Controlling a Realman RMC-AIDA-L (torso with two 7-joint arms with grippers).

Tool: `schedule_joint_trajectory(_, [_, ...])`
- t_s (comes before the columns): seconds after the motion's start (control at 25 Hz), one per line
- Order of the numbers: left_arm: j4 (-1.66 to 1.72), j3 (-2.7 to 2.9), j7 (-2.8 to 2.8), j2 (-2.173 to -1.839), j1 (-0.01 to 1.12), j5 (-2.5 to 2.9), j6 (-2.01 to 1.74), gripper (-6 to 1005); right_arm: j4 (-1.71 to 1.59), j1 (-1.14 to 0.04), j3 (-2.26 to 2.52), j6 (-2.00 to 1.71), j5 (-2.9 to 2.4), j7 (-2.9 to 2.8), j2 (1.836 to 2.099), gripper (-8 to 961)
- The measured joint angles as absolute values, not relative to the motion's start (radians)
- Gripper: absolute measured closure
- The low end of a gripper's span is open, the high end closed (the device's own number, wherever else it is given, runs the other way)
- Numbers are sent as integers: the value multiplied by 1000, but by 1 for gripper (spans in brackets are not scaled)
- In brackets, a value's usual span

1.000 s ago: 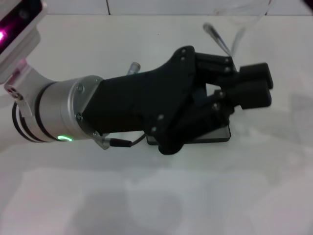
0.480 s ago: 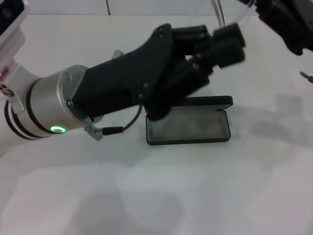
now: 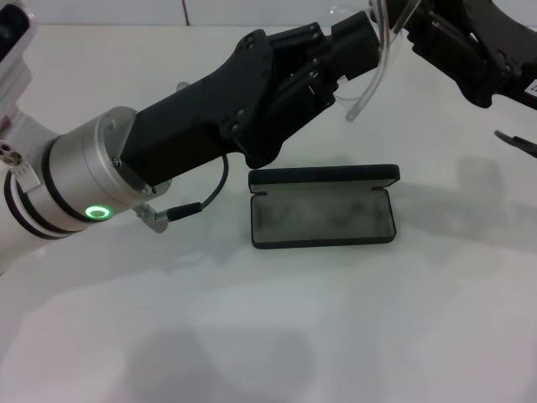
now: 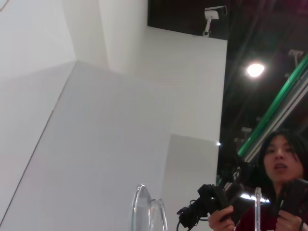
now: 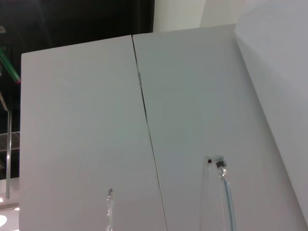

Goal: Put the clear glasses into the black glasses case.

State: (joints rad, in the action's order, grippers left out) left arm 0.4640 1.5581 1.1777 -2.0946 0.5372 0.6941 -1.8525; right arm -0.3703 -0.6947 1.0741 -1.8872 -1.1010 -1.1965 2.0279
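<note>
A white table (image 3: 277, 336) is seen from above, with white wall panels (image 5: 86, 120) filling the right wrist view. The left arm (image 3: 109, 180), silver and black, is stretched across the table from the left, and its left gripper (image 3: 357, 46) is raised near the far edge; whether its fingers are apart or together cannot be told. The right gripper (image 3: 419, 25) is reached in from the upper right, its fingers likewise not readable. The clear glasses (image 3: 377, 59) are held up in the air between the two grippers, one thin arm hanging down. The black glasses case (image 3: 323, 210) is lying open on the table below them, grey lining showing, lid at the far side.
</note>
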Motion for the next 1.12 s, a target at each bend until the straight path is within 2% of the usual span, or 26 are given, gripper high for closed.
schedule_joint_trajectory(0.6, [495,1577,1135,-2094,546,785,-1900,875,-374,-645,1065,-1880,-972,-1195,2020,858])
schedule_joint_trajectory(1.12, [565,1615,1105,-2095,544,749,-1822,875,-374,-674,1217,-1727,-970,-1205,2028,858])
